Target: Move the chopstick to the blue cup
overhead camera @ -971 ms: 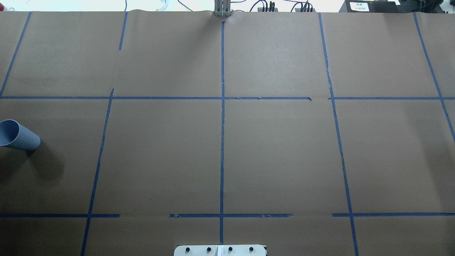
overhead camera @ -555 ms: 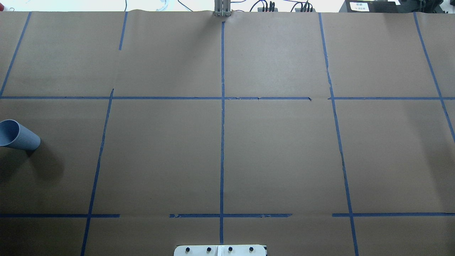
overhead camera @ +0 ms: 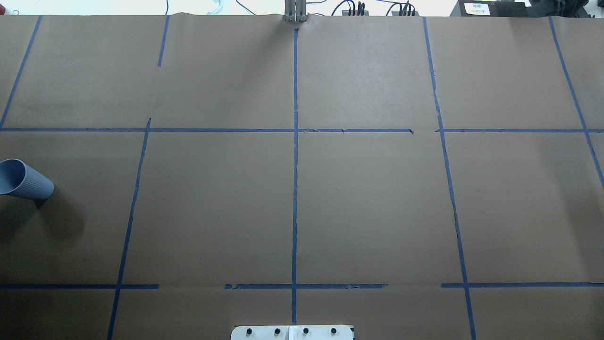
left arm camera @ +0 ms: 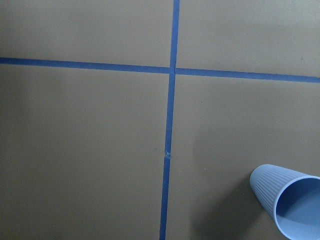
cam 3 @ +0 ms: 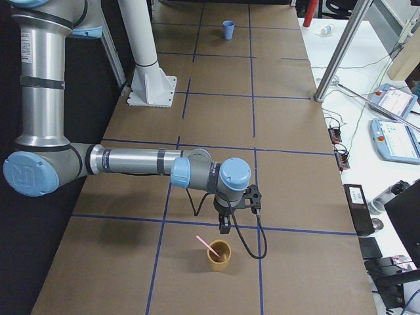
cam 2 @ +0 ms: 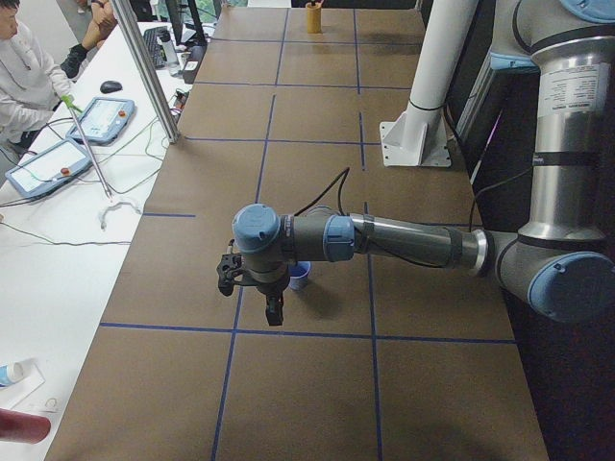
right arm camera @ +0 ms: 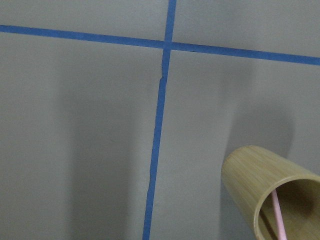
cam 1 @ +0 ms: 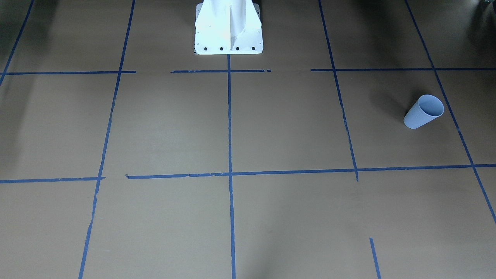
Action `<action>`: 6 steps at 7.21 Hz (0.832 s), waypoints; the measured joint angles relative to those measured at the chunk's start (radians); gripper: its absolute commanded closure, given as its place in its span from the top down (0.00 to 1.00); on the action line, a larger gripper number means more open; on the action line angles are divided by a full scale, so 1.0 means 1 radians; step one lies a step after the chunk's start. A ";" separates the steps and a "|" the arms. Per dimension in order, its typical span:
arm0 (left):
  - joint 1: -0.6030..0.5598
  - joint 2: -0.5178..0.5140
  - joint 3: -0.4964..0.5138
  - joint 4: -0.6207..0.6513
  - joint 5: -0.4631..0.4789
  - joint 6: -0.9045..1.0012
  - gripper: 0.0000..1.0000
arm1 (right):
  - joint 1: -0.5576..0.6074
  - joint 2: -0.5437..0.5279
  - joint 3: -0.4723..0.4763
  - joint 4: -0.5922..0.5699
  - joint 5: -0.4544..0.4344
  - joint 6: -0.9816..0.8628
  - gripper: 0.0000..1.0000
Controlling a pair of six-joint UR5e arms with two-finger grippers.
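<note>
The blue cup [overhead camera: 23, 179] stands upright at the table's left edge; it also shows in the front view [cam 1: 423, 111] and at the lower right of the left wrist view [left arm camera: 290, 205]. The pink chopstick [cam 3: 209, 247] leans inside a tan bamboo cup [cam 3: 219, 252] at the table's right end, and shows in the right wrist view [right arm camera: 278, 217]. My left gripper [cam 2: 274, 309] hangs well above and to one side of the blue cup [cam 2: 299, 276]. My right gripper [cam 3: 224, 226] hangs just above and behind the tan cup. I cannot tell whether either is open or shut.
The white robot pedestal [cam 1: 228, 27] stands at the near middle edge of the table. A metal post [cam 2: 144, 67] rises at the far side. Operators and teach pendants [cam 2: 101, 117] are on the white bench beyond the table.
</note>
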 measured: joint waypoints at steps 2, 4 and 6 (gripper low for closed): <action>0.003 0.002 -0.006 -0.057 -0.001 -0.011 1.00 | 0.001 -0.007 0.001 0.001 0.026 -0.001 1.00; 0.020 0.003 -0.004 -0.084 -0.009 -0.026 1.00 | 0.000 -0.006 0.001 0.009 0.029 -0.003 1.00; 0.033 0.007 -0.001 -0.088 -0.010 -0.028 1.00 | 0.000 -0.012 -0.017 0.081 0.029 -0.003 1.00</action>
